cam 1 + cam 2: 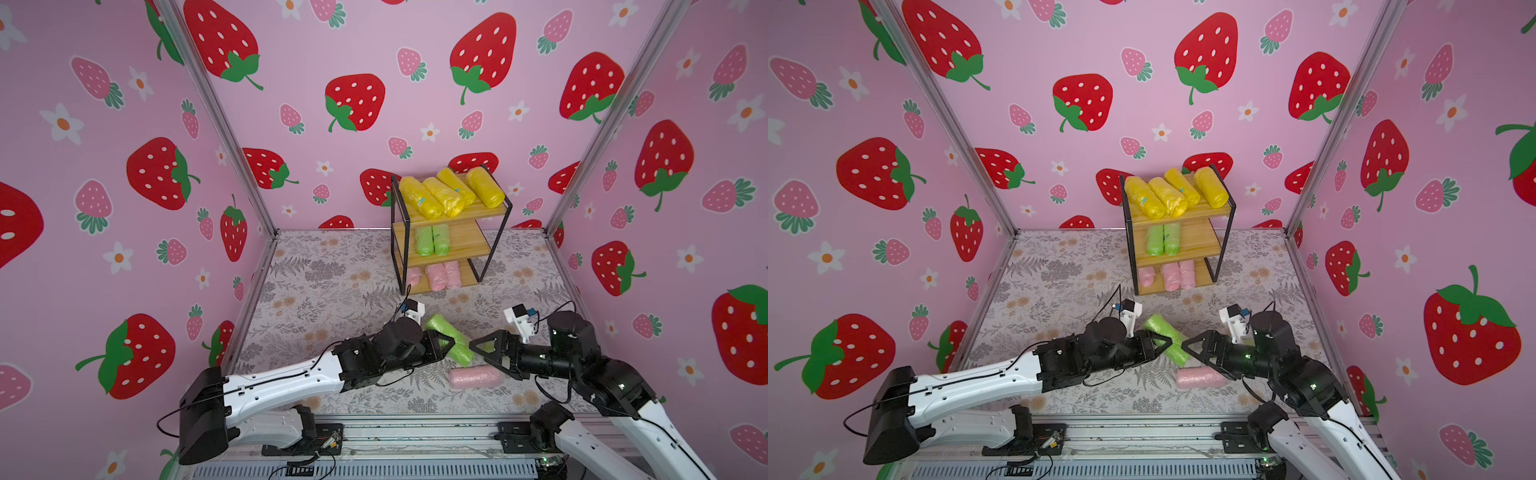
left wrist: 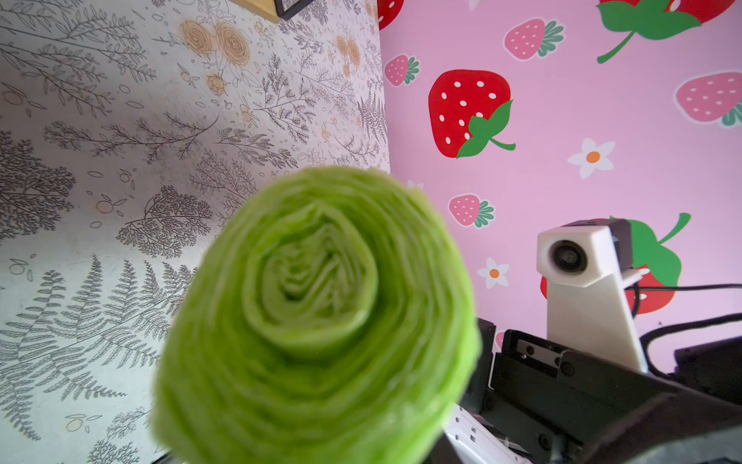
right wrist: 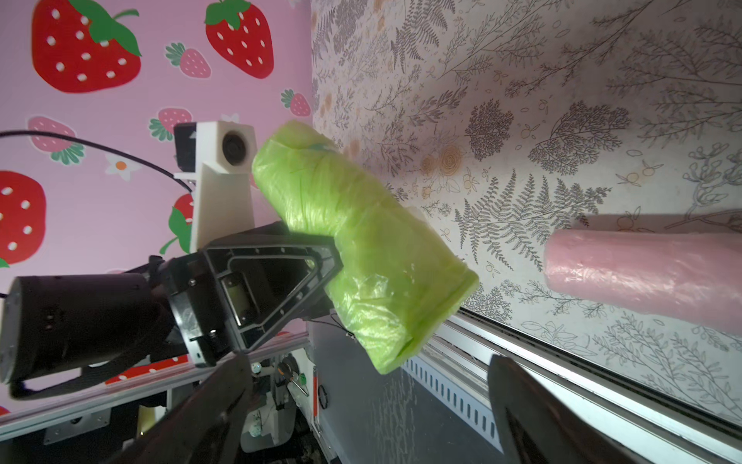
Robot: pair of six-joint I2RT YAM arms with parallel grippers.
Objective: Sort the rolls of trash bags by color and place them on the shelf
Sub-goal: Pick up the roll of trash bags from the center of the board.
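My left gripper (image 1: pixel 451 343) is shut on the middle of a light green roll (image 1: pixel 461 353) (image 3: pixel 381 261) and holds it clear of the table, pinched and bent. The roll's spiral end (image 2: pixel 321 301) fills the left wrist view and hides the fingers there. My right gripper (image 1: pixel 471 345) (image 3: pixel 369 389) stands open just right of that roll, with nothing between its fingers. A pink roll (image 1: pixel 476 376) (image 3: pixel 642 273) lies on the table below both grippers. The shelf (image 1: pixel 469 243) at the back carries several yellow rolls (image 1: pixel 449 195) on top, two green rolls (image 1: pixel 432 241) in the middle and three pink rolls (image 1: pixel 442 276) at the bottom.
The floral table mat (image 1: pixel 332 299) reaches from the shelf to a metal rail (image 1: pixel 415 432) at the front edge. Strawberry-print walls close in the left, back and right sides. The two arms nearly meet tip to tip over the front middle of the table.
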